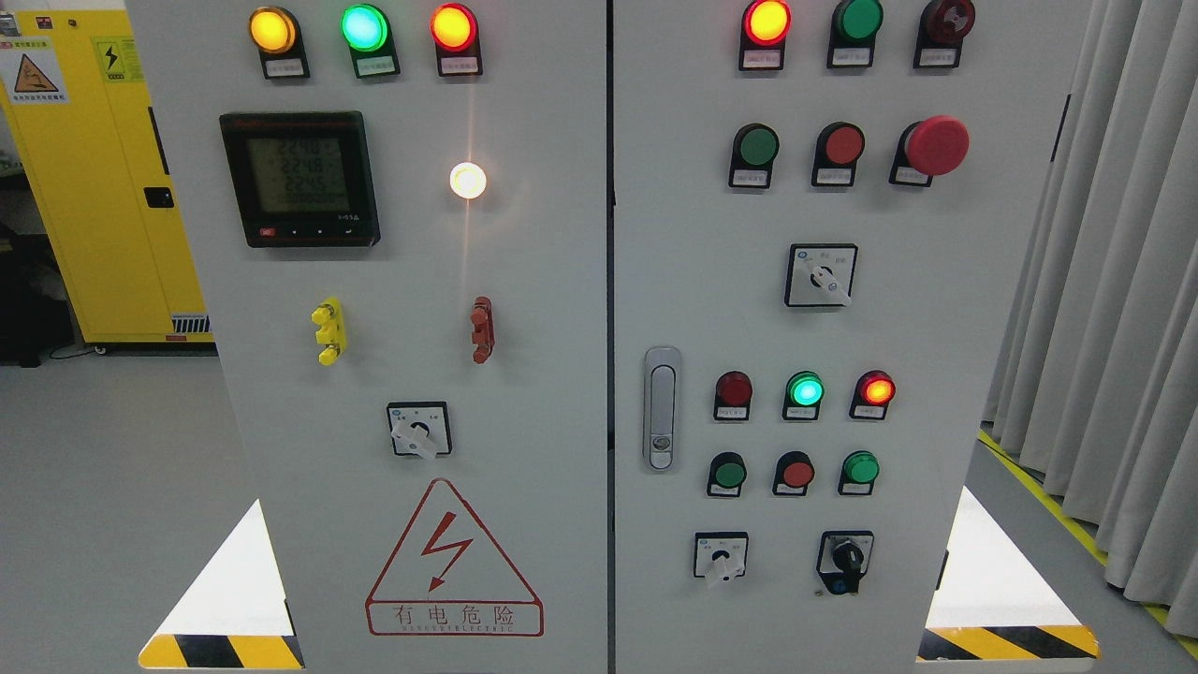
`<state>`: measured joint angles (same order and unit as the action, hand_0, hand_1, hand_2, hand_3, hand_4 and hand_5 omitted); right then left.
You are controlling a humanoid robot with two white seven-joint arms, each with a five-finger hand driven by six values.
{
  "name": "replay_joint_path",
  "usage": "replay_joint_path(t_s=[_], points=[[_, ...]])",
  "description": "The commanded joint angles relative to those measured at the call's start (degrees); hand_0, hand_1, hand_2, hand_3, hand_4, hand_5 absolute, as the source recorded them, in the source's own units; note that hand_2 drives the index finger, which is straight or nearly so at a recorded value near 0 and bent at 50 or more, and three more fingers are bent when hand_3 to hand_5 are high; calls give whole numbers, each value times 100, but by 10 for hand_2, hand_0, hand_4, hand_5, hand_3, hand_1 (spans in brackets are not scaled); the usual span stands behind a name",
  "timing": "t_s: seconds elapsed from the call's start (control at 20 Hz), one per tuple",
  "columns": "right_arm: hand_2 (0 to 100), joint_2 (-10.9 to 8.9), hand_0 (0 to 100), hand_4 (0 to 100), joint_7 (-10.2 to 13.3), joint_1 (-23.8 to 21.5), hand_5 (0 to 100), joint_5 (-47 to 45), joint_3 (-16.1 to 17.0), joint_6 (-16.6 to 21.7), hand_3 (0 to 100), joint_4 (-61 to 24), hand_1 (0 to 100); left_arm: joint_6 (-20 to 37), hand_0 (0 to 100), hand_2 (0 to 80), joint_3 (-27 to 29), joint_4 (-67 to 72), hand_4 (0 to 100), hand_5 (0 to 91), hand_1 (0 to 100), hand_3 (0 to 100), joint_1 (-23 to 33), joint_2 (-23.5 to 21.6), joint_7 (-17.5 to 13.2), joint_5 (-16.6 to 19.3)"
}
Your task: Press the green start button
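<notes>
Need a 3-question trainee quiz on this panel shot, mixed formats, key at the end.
1. True or false: a robot hand is touching the right door.
2. Which colour is the large mushroom-head button on the right door? A green, B red, C yellow.
3. Fill in: the digital meter sits on the ____ door.

Key: 1 false, no hand is in view. 2 B. 3 left.
</notes>
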<state>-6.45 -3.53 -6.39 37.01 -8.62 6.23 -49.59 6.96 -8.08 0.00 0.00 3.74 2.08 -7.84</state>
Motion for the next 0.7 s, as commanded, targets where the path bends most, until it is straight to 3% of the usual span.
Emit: replay_joint_path(t_s=[0.0, 0.2, 0.35, 0.55, 0.65], points=[[0, -23, 174, 1, -34, -135, 0, 1165, -219, 387, 20, -3203, 445, -2, 120, 0, -10, -158, 0, 0, 556, 0, -62, 224, 3, 1], [0, -23, 201, 10, -34, -144, 0, 2178, -184, 713, 38, -4434, 514, -2, 120, 0, -18, -158, 0, 0, 556, 0, -62, 224, 3, 1], [0, -23, 245, 90, -34, -144, 0, 2275, -184, 722, 154, -5216, 551, -2, 120, 0, -10, -158, 0, 0, 556, 0, -62, 224, 3, 1], [0, -31, 265, 274, -60, -65, 167, 2381, 53, 722, 328, -6148, 580, -2, 120, 0, -10, -158, 0, 0, 556, 0, -62, 224, 3, 1], [0, -23, 267, 310, -174, 31, 205, 2477, 211, 731, 344, -6492, 587, -2, 120, 0, -10, -158, 0, 0, 556, 0, -62, 224, 3, 1]])
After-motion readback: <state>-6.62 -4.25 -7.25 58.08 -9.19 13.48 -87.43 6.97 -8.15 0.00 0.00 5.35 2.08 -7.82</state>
